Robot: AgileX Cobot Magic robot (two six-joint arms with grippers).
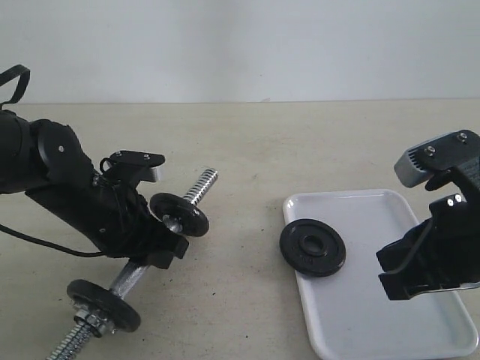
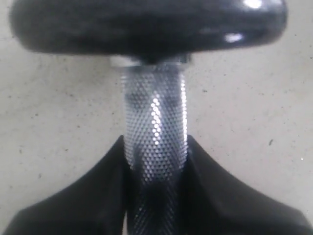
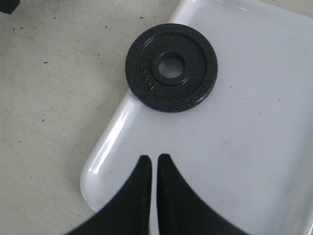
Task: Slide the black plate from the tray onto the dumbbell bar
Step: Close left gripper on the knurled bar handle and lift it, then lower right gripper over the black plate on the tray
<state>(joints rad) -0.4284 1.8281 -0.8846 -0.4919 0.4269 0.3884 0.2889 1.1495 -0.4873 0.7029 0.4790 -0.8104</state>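
Lower left, the left gripper (image 2: 155,161) pinched the chrome dumbbell bar (image 1: 201,184); the right gripper (image 3: 154,166), nearly pressed together, hung over the white tray (image 1: 352,315) holding the round black plate (image 1: 313,247).

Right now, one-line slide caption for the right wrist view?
Right gripper hovers over white tray; black plate straddles its rim.

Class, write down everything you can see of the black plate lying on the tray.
The black plate is a round disc, dark and finely textured like cast metal, with a centre hole, a raised hub ring and a raised rim. It lies flat at the edge of the white tray, partly overhanging the rim. Only the tray touches it; the right gripper is apart.
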